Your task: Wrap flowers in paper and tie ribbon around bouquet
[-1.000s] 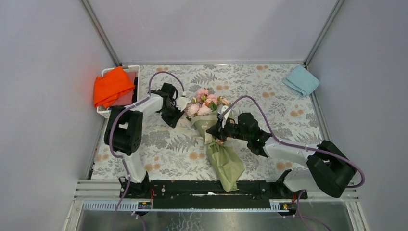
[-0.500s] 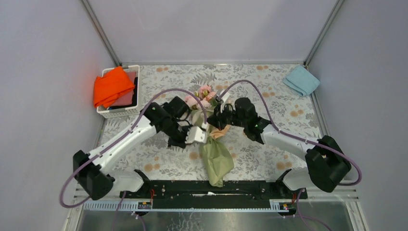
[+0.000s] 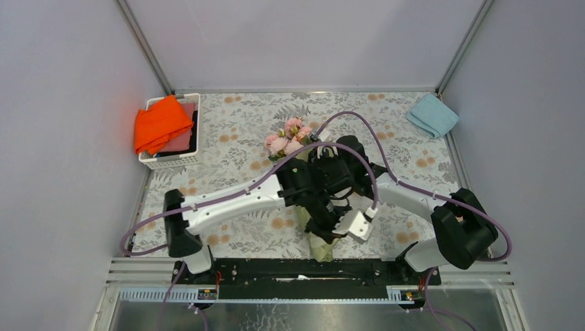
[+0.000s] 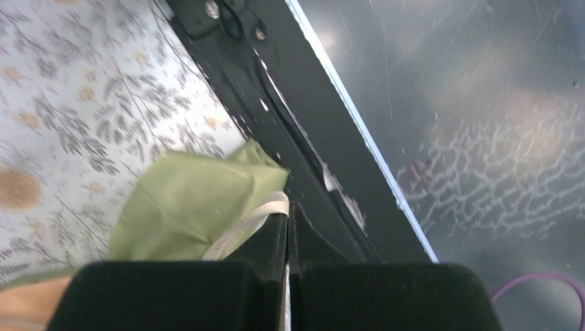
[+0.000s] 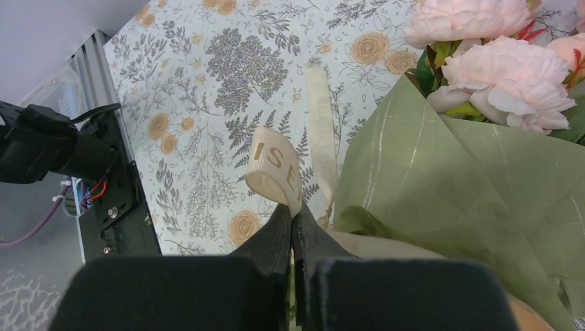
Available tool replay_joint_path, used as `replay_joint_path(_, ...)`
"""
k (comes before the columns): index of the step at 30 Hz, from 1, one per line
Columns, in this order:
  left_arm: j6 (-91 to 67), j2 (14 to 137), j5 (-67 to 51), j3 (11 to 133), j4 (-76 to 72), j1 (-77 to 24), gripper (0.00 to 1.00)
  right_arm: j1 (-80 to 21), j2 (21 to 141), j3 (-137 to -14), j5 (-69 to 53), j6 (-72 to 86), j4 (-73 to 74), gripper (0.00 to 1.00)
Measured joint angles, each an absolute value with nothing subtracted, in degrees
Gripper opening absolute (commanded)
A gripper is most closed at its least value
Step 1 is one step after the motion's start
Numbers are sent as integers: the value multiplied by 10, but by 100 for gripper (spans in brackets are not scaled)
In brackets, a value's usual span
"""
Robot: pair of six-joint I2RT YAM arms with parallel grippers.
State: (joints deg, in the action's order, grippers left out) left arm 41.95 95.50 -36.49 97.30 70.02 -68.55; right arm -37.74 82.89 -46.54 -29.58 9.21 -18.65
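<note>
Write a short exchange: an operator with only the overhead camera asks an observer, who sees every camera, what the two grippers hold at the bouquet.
Operator: Is the right gripper holding anything?
Observer: Yes, it is shut on a loop of the ribbon, beside the green paper.
Operator: And the left gripper?
Observer: Shut on the ribbon too, by the paper's near end, next to the black rail.

- left arm (image 3: 231, 201): white shells on the links, black joint housings, a black shoulder block just above the base rail (image 3: 296, 270).
- right arm (image 3: 408, 200): same white and black, its black shoulder block over the rail's right end.
- purple cable (image 4: 538, 275) along each arm.
- rail: black, with silver screws (image 4: 212, 8).
- right gripper (image 5: 292, 210): matte black wedge fingers.
</note>
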Motion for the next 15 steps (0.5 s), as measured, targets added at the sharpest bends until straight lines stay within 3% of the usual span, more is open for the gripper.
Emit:
replay_joint_path(6,329,1015,-387,1065,606,-692,0,-376,829,-465,-296,93,-186,0)
replay_joint_path(10,298,1015,-387,1054,558,-698,0,-375,829,-462,-297,90,-185,0)
replay_joint_path(15,287,1022,-361,990,525,-701,61,-374,829,-461,-308,76,-184,0)
